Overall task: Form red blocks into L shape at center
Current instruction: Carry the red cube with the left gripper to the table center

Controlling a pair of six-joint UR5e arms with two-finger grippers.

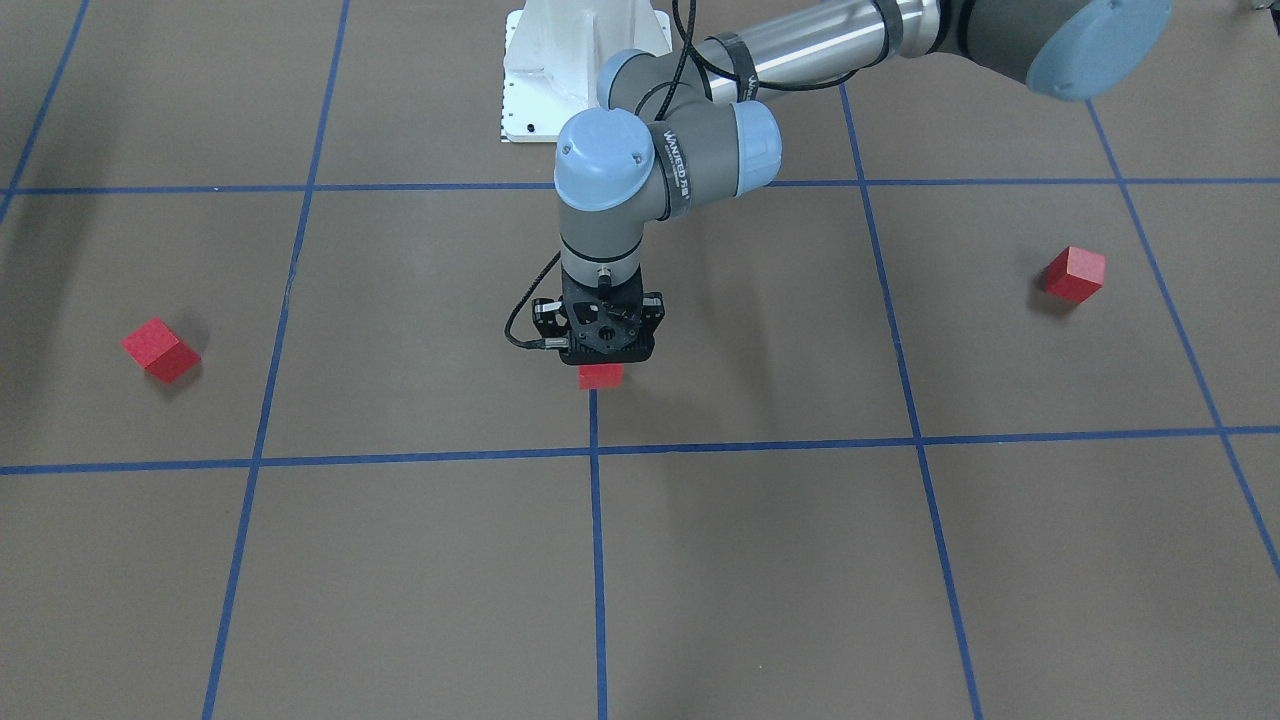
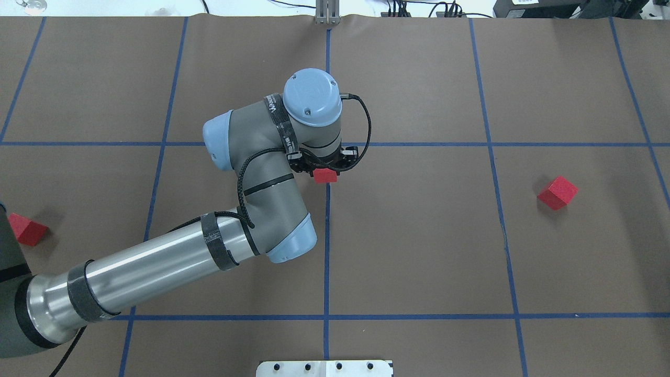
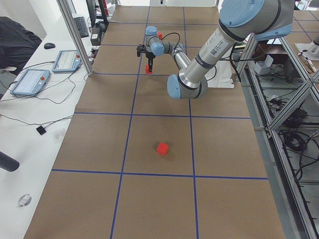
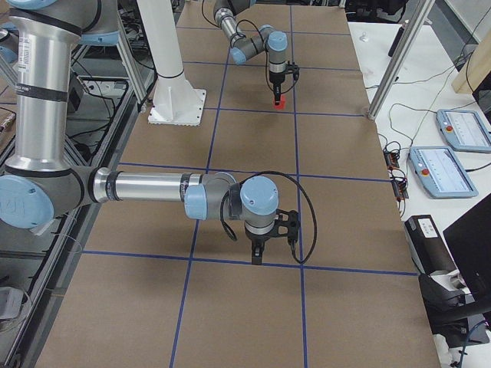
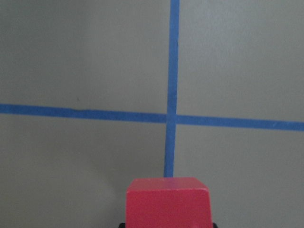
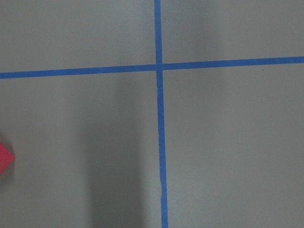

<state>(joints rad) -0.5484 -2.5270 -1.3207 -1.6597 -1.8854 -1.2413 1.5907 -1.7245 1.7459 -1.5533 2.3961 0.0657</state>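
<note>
The red cube (image 1: 600,378) is clenched in the left pincer (image 1: 600,368), held straight down over the blue tape line (image 1: 594,420) at the table's (image 1: 760,560) centre (image 1: 640,410), likely to start the L. It is matte and plain-faced. A second cube (image 1: 160,349) and a third cube (image 1: 1075,274) lie well apart from it, one on each side. I cannot tell whether the right pincer (image 4: 257,257) is open or closed.

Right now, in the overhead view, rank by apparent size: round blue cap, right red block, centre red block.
round blue cap
right red block
centre red block, partly hidden by left gripper, so unsure
</note>
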